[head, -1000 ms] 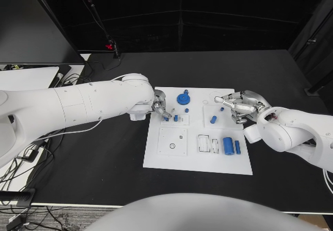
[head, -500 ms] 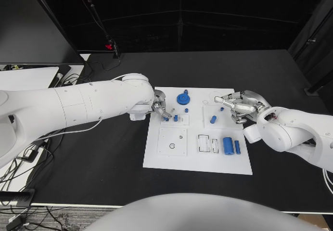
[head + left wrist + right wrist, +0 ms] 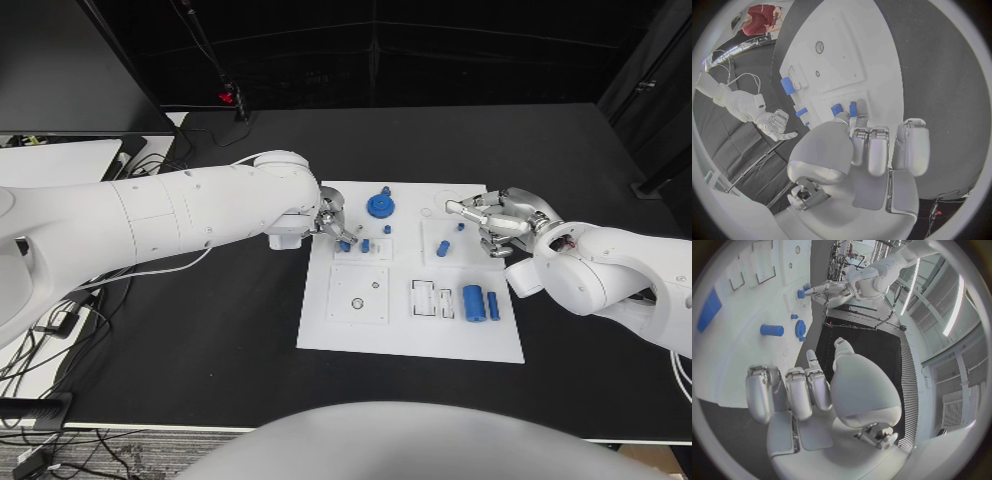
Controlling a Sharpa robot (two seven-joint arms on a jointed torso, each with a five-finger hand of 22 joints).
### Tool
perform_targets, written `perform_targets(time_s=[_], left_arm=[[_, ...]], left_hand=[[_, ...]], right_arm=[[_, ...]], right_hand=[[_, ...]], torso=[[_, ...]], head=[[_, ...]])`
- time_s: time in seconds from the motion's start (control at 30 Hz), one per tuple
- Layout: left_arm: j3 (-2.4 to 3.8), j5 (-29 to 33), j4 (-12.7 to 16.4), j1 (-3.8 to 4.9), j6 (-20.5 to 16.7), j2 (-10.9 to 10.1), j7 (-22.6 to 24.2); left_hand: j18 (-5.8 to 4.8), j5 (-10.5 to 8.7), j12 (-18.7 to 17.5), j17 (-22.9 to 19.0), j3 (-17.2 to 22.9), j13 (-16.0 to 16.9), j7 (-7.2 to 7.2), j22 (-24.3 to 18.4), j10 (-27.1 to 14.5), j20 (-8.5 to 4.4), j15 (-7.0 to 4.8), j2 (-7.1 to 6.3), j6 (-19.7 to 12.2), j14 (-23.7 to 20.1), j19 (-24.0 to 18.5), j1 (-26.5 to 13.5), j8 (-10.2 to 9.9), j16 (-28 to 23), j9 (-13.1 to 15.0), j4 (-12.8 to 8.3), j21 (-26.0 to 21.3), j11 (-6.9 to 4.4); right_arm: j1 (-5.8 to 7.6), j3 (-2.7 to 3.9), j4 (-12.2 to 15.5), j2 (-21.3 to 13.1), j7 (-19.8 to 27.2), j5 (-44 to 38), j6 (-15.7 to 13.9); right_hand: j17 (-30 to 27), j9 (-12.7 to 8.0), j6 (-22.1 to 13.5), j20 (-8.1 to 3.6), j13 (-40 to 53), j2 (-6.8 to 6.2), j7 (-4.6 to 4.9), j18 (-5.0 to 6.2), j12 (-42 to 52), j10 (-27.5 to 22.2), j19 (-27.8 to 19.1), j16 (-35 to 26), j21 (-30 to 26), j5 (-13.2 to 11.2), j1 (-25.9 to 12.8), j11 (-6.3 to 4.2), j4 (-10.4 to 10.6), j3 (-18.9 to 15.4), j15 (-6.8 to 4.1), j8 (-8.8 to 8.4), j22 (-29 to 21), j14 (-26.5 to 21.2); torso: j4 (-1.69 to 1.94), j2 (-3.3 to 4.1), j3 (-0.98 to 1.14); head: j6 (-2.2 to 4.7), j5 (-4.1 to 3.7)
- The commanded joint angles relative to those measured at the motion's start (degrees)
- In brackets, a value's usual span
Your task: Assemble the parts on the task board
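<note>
The fingertips of the left hand (image 3: 332,224) are held just above two small blue pegs (image 3: 355,245) near the left edge of the task board (image 3: 411,340); its fingers are curled in, and whether a peg is pinched cannot be told (the tips hide the contact). In the left wrist view the same pegs (image 3: 844,109) lie just beyond the fingers (image 3: 869,150).

The right hand (image 3: 498,222) is held over the board's right edge near the far corner, fingers loosely apart with nothing seen between them. A blue peg (image 3: 444,247) lies just beside it.

A blue gear (image 3: 381,206) is seated near the board's far edge. Two larger blue blocks (image 3: 482,302) lie near the right edge, toward the near corner.
</note>
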Motion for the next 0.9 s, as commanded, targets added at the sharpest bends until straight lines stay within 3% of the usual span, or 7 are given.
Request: perform_targets(time_s=[0.03,0.07,0.2,0.3,0.57,0.73,0.9], left_arm=[[-0.39,-0.4,0.11,-0.59,1.79,-0.02,-1.9],[-0.39,-0.4,0.11,-0.59,1.76,-0.02,-1.91],[-0.39,-0.4,0.14,-0.61,1.3,-0.09,-1.81],[-0.39,-0.41,0.18,-0.62,0.98,-0.16,-1.73],[-0.39,-0.41,0.64,-0.62,0.59,-0.65,-1.49],[-0.39,-0.48,1.13,-0.62,-0.74,-1.12,-0.82],[-0.39,-0.52,1.49,-0.62,-2.27,-1.48,0.03]], left_hand=[[0.99,-2.03,0.41,15.09,-1.45,5.58,-0.36,12.02,6.75,0.32,0.61,-1.15,-4.99,5.93,-0.11,-3.0,-0.61,0.05,-3.45,-0.01,-0.09,0.27],[0.99,-2.36,0.41,15.09,-1.72,5.58,-0.32,12.03,6.75,0.39,0.67,-1.2,-5.11,5.93,-0.09,-3.46,-0.53,0.05,-3.54,-0.01,-0.07,0.33],[0.99,-8.41,0.41,15.09,-4.98,5.58,0.09,12.05,6.75,0.93,1.14,-1.1,-6.06,5.93,-0.07,-8.78,0.99,0.05,-4.03,-0.09,-0.05,0.76],[1.0,-9.88,0.41,15.09,-6.21,5.58,0.2,12.06,6.75,1.14,1.26,-0.79,-6.61,5.93,-0.05,-10.29,2.16,0.05,-4.12,-0.07,-0.02,0.88],[1.03,-10.05,0.41,15.09,-7.08,5.58,-0.13,12.05,6.75,1.24,1.19,-0.14,-6.16,5.93,-0.07,-10.82,4.67,0.05,-3.58,-0.13,-0.04,0.65],[1.02,-9.78,0.41,15.09,-8.03,5.58,-1.04,12.08,6.75,0.94,0.63,0.67,-5.89,5.93,0.03,-10.18,10.25,0.05,-0.91,-0.16,0.04,-0.13],[1.02,-8.86,0.41,15.09,-8.72,5.58,-1.65,12.08,6.75,0.44,0.09,1.27,-7.8,5.93,0.04,-8.39,15.91,0.05,2.52,-0.18,0.03,-0.72]], right_arm=[[0.06,0.02,0.14,0.01,0.39,-0.08,0.58],[0.06,0.02,0.14,0.01,0.4,-0.08,0.58],[0.05,0.02,0.12,-0.02,0.38,-0.08,0.59],[0.03,0.02,0.09,-0.03,0.38,-0.08,0.59],[-0.02,0.02,0.08,-0.04,0.34,-0.08,0.57],[-0.06,0.02,0.07,-0.07,0.32,-0.08,0.55],[-0.09,0.02,0.07,-0.11,0.28,-0.08,0.52]], right_hand=[[15.1,0.04,-0.56,0.25,15.08,0.57,0.87,1.02,0.15,5.97,1.96,0.14,-0.13,0.29,-0.18,0.41,0.02,-0.24,0.31,0.11,13.17,6.05],[15.1,0.04,-0.56,0.25,15.08,0.57,0.87,1.02,0.15,5.97,1.96,0.14,-0.13,0.29,-0.18,0.41,0.02,-0.24,0.31,0.11,13.17,6.05],[15.1,0.04,-0.56,0.25,15.08,0.58,0.87,0.99,0.15,5.97,2.04,0.14,-0.05,0.3,-0.18,0.41,0.02,-0.25,0.31,0.12,13.21,6.05],[15.1,0.04,-0.56,0.25,15.08,0.58,0.87,0.99,0.15,5.97,2.04,0.14,-0.05,0.3,-0.18,0.41,0.02,-0.25,0.31,0.12,13.21,6.05],[15.1,0.04,-0.56,0.25,15.08,0.58,0.87,0.99,0.15,5.97,2.04,0.14,-0.05,0.3,-0.18,0.41,0.02,-0.25,0.31,0.12,13.21,6.05],[15.1,0.04,-0.58,0.25,15.08,0.62,0.87,1.02,0.15,5.97,1.96,0.14,-0.13,0.35,-0.17,0.41,0.0,-0.27,0.31,0.17,13.17,6.05],[15.1,0.04,-0.58,0.25,15.08,0.63,0.87,1.03,0.15,5.97,1.94,0.14,-0.15,0.36,-0.17,0.41,0.0,-0.27,0.31,0.18,13.16,6.05]], torso=[[0.0,-0.01,-0.01],[0.0,0.01,-0.01],[0.02,0.03,-0.02],[0.03,0.01,-0.03],[0.03,0.0,0.0],[0.03,0.01,-0.01],[0.02,0.02,0.0]], head=[[0.0,0.06],[0.0,0.06],[0.0,0.02],[0.0,0.04],[0.0,0.05],[0.0,-0.02],[0.0,0.01]])
